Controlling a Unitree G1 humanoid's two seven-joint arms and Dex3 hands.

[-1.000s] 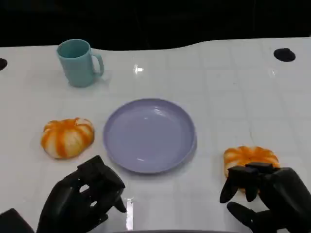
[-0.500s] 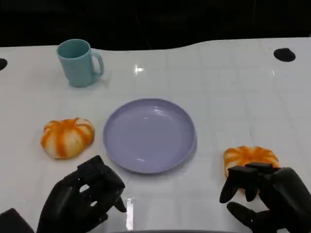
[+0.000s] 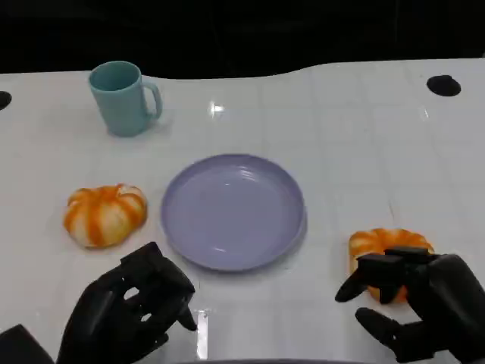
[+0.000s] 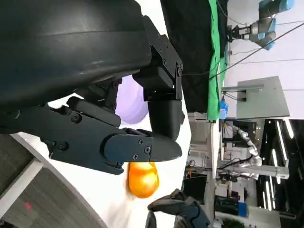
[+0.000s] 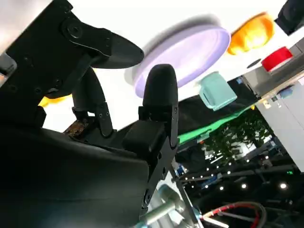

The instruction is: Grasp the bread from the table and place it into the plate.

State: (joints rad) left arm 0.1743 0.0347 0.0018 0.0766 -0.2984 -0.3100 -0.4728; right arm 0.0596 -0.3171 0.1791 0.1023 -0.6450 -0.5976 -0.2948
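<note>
A lilac plate (image 3: 233, 210) lies in the middle of the white table. One orange-and-white bread (image 3: 104, 214) sits to its left, another bread (image 3: 386, 244) to its right. My right hand (image 3: 424, 303) hovers over the near side of the right bread, fingers spread, their tips above it, holding nothing. My left hand (image 3: 132, 312) hovers near the front edge, below the left bread and apart from it, empty. The left wrist view shows the right bread (image 4: 142, 179) and the plate (image 4: 130, 102) beyond my fingers. The right wrist view shows the plate (image 5: 185, 54) and the far bread (image 5: 251, 33).
A teal mug (image 3: 125, 97) stands at the back left, also seen as the mug (image 5: 217, 91) in the right wrist view. Black round marks (image 3: 443, 85) sit at the table's far corners. The table's dark back edge runs along the top.
My right hand has barely moved, its fingers opening slightly, so more of the right bread shows. The left hand has not moved.
</note>
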